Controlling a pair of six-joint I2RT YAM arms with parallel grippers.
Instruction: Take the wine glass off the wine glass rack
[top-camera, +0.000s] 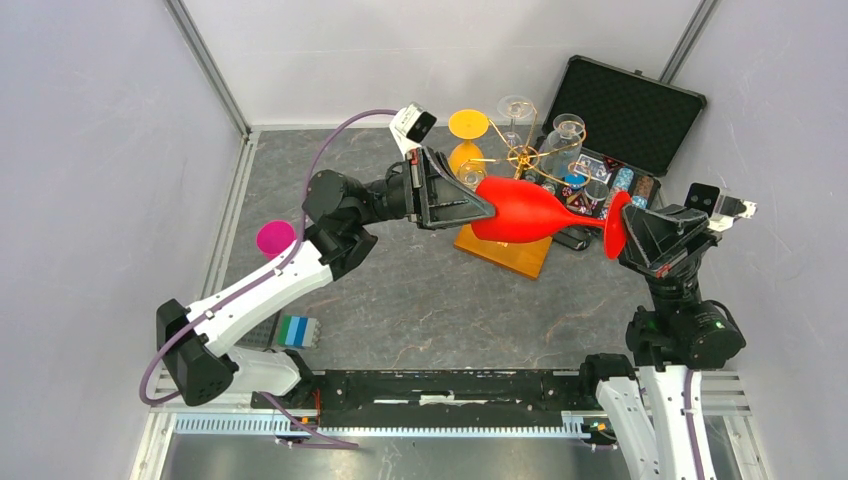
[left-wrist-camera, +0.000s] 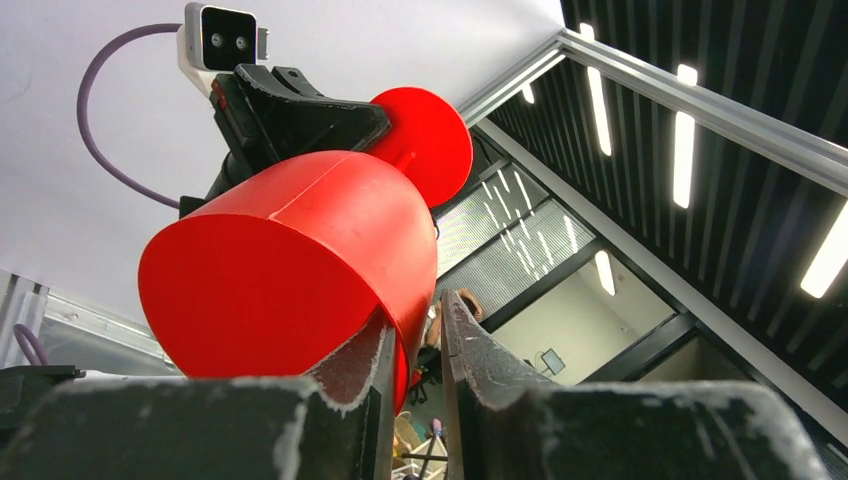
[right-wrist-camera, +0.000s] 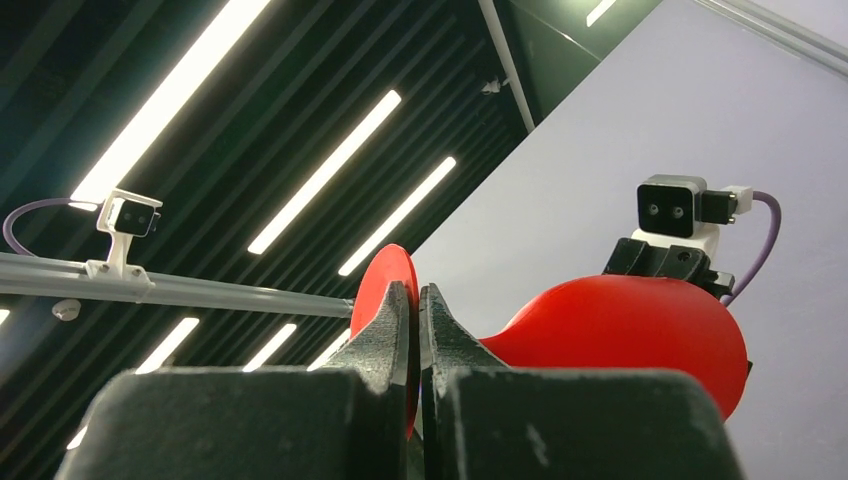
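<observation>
- A blue-green box lies near left on the surface.
- The red wine glass hangs sideways just in front of the rack, the left gripper pinching its rim and the right gripper its foot.
- It looks light, stiff and slick; the stem seems the safest hold.

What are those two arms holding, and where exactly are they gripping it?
A red wine glass, held sideways between them. The left pincer pinches the rim of its bowl; the right pincer clamps the edge of its round foot.

Open black case back right; magenta disc far left.
</observation>
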